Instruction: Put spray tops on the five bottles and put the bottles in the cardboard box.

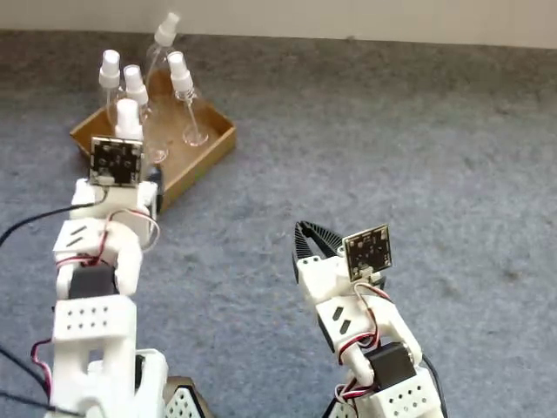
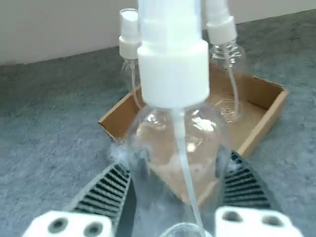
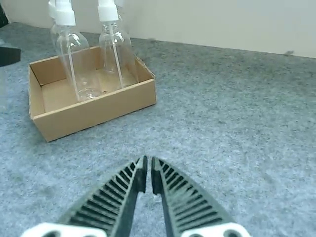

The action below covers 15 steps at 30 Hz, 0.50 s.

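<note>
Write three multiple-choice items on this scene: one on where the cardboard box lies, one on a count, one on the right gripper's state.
1. The cardboard box lies: A) ahead of the left arm; B) ahead of the right arm; C) midway between the arms.
2. White spray tops in the high view: A) three; B) five; C) seven.
3. The right gripper is: A) shut on a bottle; B) wide open; C) shut and empty.

1 A, the box sits just beyond the left arm. 2 B, four stand over the box and one tops the bottle in the left gripper. 3 C, its fingers meet with nothing between them.
</note>
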{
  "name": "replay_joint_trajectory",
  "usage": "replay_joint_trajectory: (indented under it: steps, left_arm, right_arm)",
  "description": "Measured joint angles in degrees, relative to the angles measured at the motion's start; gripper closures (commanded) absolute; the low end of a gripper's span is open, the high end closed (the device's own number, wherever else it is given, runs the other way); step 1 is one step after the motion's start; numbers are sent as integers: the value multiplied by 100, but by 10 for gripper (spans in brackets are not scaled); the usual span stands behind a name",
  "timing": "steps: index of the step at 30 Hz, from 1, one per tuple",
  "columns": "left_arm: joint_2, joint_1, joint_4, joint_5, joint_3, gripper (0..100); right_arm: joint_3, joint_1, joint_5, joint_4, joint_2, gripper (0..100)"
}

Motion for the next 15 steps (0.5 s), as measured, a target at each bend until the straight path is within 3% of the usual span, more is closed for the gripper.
replay_joint_trajectory:
  steps: [9,15]
  left_arm:
    - [1152,-167,-1530,949,0,940]
    - [2092,-167,-2769,1073,0,940]
  right_arm:
    - [0,0,0,0,0,978]
    - [0,0,0,0,0,978]
